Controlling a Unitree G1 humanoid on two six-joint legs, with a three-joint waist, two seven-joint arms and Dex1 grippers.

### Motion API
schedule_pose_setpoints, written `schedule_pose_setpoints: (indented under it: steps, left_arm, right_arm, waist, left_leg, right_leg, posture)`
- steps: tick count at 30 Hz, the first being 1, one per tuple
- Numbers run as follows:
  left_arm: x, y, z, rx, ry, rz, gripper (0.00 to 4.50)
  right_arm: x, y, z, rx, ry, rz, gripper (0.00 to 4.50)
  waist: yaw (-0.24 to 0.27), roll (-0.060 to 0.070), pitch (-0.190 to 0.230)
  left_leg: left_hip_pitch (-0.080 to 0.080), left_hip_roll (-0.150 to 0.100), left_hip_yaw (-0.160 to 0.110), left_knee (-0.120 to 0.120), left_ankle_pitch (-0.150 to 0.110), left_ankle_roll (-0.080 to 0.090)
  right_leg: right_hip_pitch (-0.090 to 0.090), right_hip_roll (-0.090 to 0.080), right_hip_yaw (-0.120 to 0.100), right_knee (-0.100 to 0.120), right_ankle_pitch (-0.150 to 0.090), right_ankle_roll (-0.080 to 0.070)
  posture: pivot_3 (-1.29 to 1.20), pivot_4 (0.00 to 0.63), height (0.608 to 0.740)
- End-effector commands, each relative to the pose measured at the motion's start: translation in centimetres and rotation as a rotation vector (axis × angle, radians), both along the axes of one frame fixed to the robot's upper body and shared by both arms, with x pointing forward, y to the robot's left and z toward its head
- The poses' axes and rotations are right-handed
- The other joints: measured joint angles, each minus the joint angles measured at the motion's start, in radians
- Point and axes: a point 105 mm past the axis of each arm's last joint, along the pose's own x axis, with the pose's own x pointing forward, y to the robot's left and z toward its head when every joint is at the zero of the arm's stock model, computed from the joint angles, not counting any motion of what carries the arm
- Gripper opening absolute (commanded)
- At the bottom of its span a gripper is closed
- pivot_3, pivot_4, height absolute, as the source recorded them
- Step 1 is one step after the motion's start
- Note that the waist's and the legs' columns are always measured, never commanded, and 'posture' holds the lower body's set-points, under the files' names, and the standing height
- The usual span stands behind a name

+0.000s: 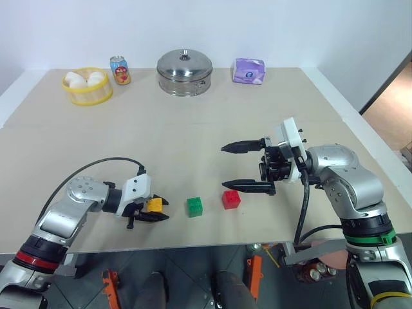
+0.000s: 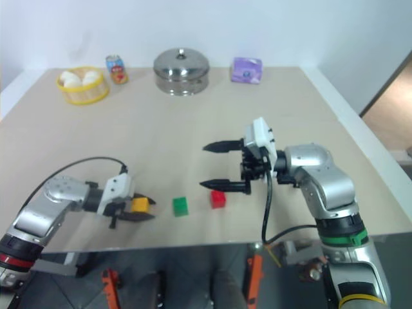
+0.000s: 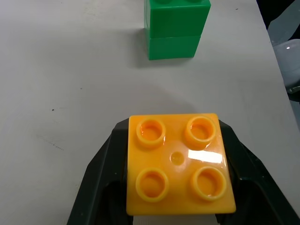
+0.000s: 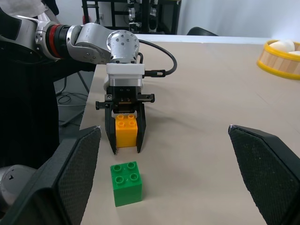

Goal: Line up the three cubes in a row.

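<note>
Between the fingers of the left gripper [image 1: 149, 212], pinched, sits the yellow cube [image 1: 154, 205], low at the table [image 1: 193, 148]. Just beyond stand the green cube [image 1: 195, 206] and the red cube [image 1: 231, 199]. The right gripper [image 1: 248, 167] hangs spread above the red one. Next, I think: set yellow down in line.

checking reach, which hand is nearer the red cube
Right. The right hand hangs open just above the red cube; the left hand grips the yellow cube beyond the green cube.
</note>
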Motion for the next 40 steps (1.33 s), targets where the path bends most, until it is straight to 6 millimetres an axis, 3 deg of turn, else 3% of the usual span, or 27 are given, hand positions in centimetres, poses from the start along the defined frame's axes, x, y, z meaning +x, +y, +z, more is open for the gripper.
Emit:
schedule_pose_setpoints:
  steps: [1,6,15,18,21,24,28,31,40]
  left_arm:
    - [-0.3,-0.6,0.3,-0.014,0.007,-0.035,2.74]
    - [-0.3,-0.6,0.3,-0.013,0.009,-0.041,4.43]
    - [-0.4,-1.0,2.3,-0.099,0.01,-0.058,4.47]
    - [-0.5,-0.9,5.2,-0.215,0.031,-0.029,4.47]
    - [0.7,0.1,8.8,-0.372,0.012,0.106,4.47]
    - [2.4,2.0,10.9,-0.493,-0.033,0.295,4.47]
    - [5.3,6.0,11.3,-0.576,-0.216,0.661,4.47]
    - [6.1,8.1,11.6,-0.637,-0.309,0.822,4.47]
    - [6.3,9.2,10.4,-0.616,-0.384,0.938,4.47]
  right_arm:
    - [-0.6,-0.1,1.2,0.01,-0.055,0.015,4.5]
    - [-0.5,-0.2,1.2,0.013,-0.055,0.012,4.5]
    - [-0.6,-0.3,1.1,0.013,-0.046,0.013,4.5]
    - [-0.6,-0.6,1.3,0.03,-0.031,0.011,4.5]
    - [-0.3,-1.4,1.7,0.074,-0.016,-0.039,4.5]
    - [1.7,-2.7,1.5,0.141,-0.029,-0.201,4.5]
    - [5.7,-5.0,0.4,0.287,-0.012,-0.514,4.5]
    - [7.1,-5.9,-0.8,0.325,-0.006,-0.649,4.5]
    - [8.1,-6.3,-3.5,0.308,0.003,-0.771,4.5]
  waist:
    - [0.0,0.0,0.0]
    - [0.002,0.0,0.0]
    - [0.002,0.0,0.0]
    - [0.001,0.0,0.0]
    - [0.002,0.0,0.0]
    - [0.001,0.0,0.0]
    - [-0.002,0.0,0.0]
    - [0.0,0.0,0.0]
    - [0.0,0.0,0.0]
  left_leg:
    - [0.0,0.0,0.0,0.0,0.0,0.0]
    - [0.0,0.0,0.0,0.001,0.0,0.0]
    - [0.0,0.0,0.0,0.002,0.001,0.001]
    - [-0.001,0.0,0.0,0.002,0.0,0.001]
    - [-0.001,0.0,-0.001,0.002,0.0,0.001]
    - [0.0,0.0,-0.001,0.002,0.0,0.001]
    - [0.001,0.0,-0.001,0.002,0.0,0.001]
    - [0.001,0.0,-0.001,0.002,0.001,0.001]
    - [0.0,0.0,-0.001,0.002,0.0,0.0]
  right_leg:
    - [0.0,0.0,0.0,0.0,0.0,0.0]
    - [0.001,0.0,0.0,0.0,0.0,0.0]
    - [0.001,0.0,0.0,0.0,0.0,0.0]
    - [0.0,0.0,0.0,0.0,0.0,0.0]
    - [0.0,0.0,-0.001,0.0,0.0,0.001]
    - [0.001,0.0,-0.001,0.0,0.0,0.001]
    - [0.002,0.0,-0.001,0.001,0.001,0.002]
    - [0.002,0.001,0.0,0.001,0.003,0.002]
    - [0.002,0.001,0.0,0.001,0.004,0.006]
  posture:
    - [0.0,0.15,0.739]
    - [0.0,0.15,0.739]
    - [0.0,0.15,0.739]
    - [0.0,0.15,0.739]
    - [0.0,0.15,0.739]
    - [0.0,0.15,0.739]
    - [0.0,0.15,0.739]
    - [0.0,0.15,0.739]
    - [0.0,0.15,0.739]
